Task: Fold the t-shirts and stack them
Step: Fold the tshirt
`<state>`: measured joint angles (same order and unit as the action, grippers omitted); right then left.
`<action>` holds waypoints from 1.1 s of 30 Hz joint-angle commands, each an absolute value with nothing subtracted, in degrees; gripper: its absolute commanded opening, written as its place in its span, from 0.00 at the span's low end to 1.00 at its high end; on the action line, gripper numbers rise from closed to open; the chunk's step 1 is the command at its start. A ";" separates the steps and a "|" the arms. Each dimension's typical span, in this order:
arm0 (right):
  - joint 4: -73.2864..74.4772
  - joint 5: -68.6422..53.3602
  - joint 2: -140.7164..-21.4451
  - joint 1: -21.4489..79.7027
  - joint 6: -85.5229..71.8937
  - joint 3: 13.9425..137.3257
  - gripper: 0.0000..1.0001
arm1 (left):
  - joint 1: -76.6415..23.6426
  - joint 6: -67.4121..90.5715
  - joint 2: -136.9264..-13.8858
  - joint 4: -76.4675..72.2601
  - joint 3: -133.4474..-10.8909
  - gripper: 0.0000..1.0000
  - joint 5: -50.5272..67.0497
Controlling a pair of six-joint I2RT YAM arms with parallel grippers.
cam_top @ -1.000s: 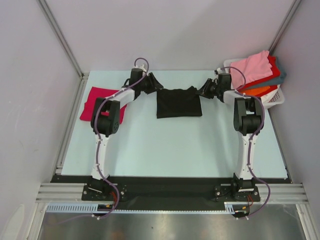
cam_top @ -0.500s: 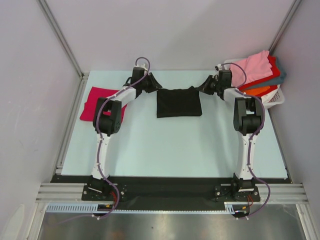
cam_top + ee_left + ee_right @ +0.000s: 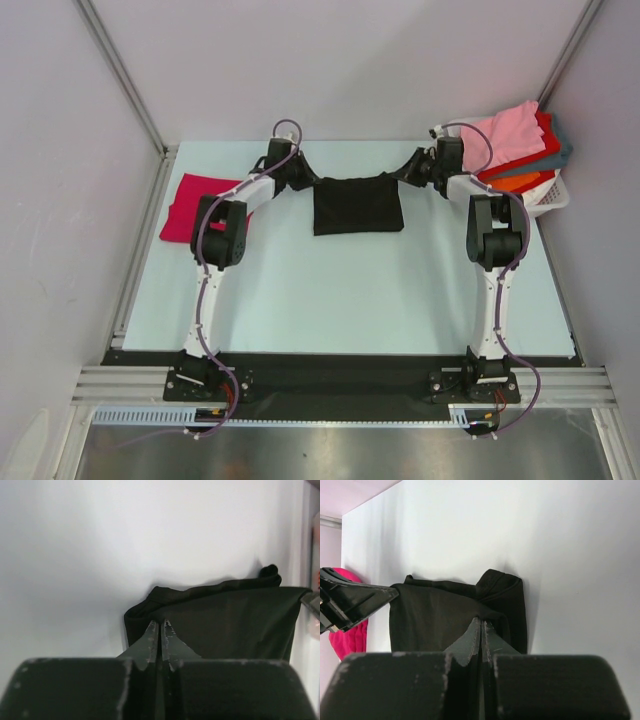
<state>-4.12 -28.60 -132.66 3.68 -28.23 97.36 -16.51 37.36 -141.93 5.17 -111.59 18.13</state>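
A black t-shirt [image 3: 357, 205] hangs stretched between my two grippers at the far middle of the table. My left gripper [image 3: 313, 180] is shut on its far left corner, also seen in the left wrist view [image 3: 160, 622]. My right gripper [image 3: 400, 178] is shut on its far right corner, also seen in the right wrist view [image 3: 481, 621]. The shirt's lower part rests on the table. A folded magenta-red t-shirt [image 3: 193, 207] lies at the far left. Pink [image 3: 503, 135], red, orange and teal shirts are piled at the far right.
A white slatted basket [image 3: 552, 197] at the far right corner holds the pile of shirts. A metal frame rail runs along the table's left edge [image 3: 140, 245]. Grey walls close in the back and sides.
Both grippers have barely moved at the black shirt's corners. The shirt's top edge is about as taut as before between them.
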 commanded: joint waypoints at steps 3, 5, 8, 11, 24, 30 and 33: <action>-4.75 -29.62 -133.07 4.04 -27.42 100.55 0.00 | -16.70 36.91 -139.50 2.56 -112.16 0.00 17.40; -4.48 -29.62 -133.07 3.87 -27.33 101.33 0.00 | -16.35 37.35 -137.65 0.98 -108.73 0.00 17.23; -3.34 -29.53 -133.15 4.13 -26.98 102.30 0.00 | -15.65 38.23 -134.04 -1.48 -104.35 0.00 17.49; -3.25 -29.62 -133.07 4.13 -26.98 102.66 0.00 | -15.12 38.84 -130.96 -3.69 -100.83 0.00 17.40; -0.62 -29.18 -138.42 4.04 -27.33 108.54 0.00 | -14.15 40.34 -129.55 -7.55 -97.21 0.00 17.05; -0.26 -28.04 -141.15 4.04 -27.60 111.70 0.00 | -13.97 40.52 -134.81 -6.33 -102.73 0.00 18.19; 1.92 -28.04 -143.08 3.96 -27.60 114.42 0.62 | -13.97 40.78 -138.16 -5.02 -105.90 0.17 18.46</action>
